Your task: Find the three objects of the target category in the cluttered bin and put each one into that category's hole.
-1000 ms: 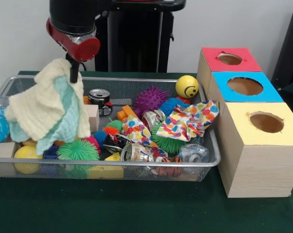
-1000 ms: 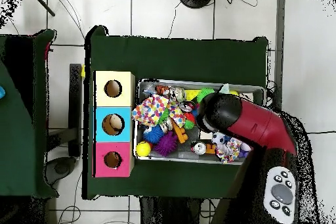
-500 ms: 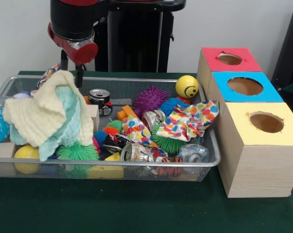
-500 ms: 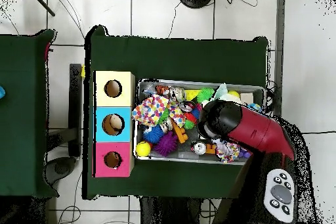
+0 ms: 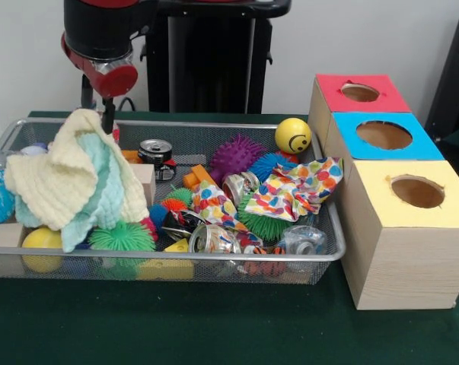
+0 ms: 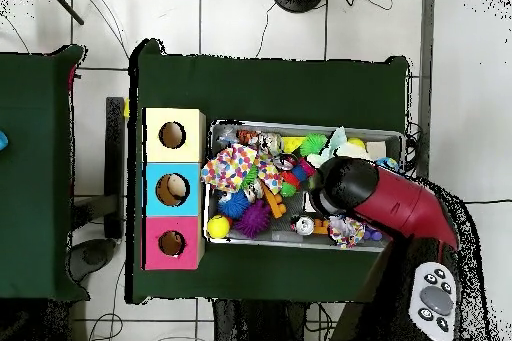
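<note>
I see the green table [image 5: 214, 327] carrying a wire bin [image 5: 176, 262] packed with toys, and beside it three boxes with round holes: red [image 5: 360, 93], blue [image 5: 384, 135] and yellow [image 5: 417, 192]. The arm comes down at the bin's end far from the boxes, and the claw [image 5: 97, 114] hangs just over the top of a heaped yellow and mint cloth [image 5: 73, 179]. Its two prongs stand apart with nothing between them, so I read it as released; one tip sits at or just touching the cloth's upper edge, I cannot tell which. I judge the cloths are the target: a second, polka-dot cloth [image 5: 294, 188] lies draped at the bin's box end, and a smaller spotted piece [image 5: 212, 204] sits mid-bin. My worry is that the big cloth hides what lies under it, so a deep pinch could drag a spiky ball [image 5: 121, 237] along. Also, the carry to the boxes crosses the whole bin, and a trailing corner could sweep the can [image 5: 154, 150] or snag the rim.
</note>
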{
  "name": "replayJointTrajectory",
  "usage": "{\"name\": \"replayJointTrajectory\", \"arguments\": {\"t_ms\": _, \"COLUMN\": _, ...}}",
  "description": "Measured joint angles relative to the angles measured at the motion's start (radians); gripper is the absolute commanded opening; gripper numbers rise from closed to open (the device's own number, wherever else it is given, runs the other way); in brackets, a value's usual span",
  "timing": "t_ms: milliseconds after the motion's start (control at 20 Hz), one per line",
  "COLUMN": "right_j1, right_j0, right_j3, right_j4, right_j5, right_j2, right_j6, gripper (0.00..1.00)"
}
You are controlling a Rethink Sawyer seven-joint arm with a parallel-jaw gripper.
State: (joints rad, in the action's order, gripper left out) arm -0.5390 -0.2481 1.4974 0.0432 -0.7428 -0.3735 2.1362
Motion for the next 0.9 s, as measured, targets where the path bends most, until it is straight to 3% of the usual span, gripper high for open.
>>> {"name": "replayJointTrajectory", "arguments": {"t_ms": 350, "right_j1": -0.005, "right_j0": 0.033, "right_j3": 0.02, "right_j4": 0.023, "right_j5": 0.0, "right_j2": -0.027, "right_j6": 0.001, "gripper": 1.0}}
{"name": "replayJointTrajectory", "arguments": {"t_ms": 900, "right_j1": -0.031, "right_j0": 0.103, "right_j3": 0.118, "right_j4": 0.178, "right_j5": -0.026, "right_j2": -0.04, "right_j6": 0.008, "gripper": 1.0}}
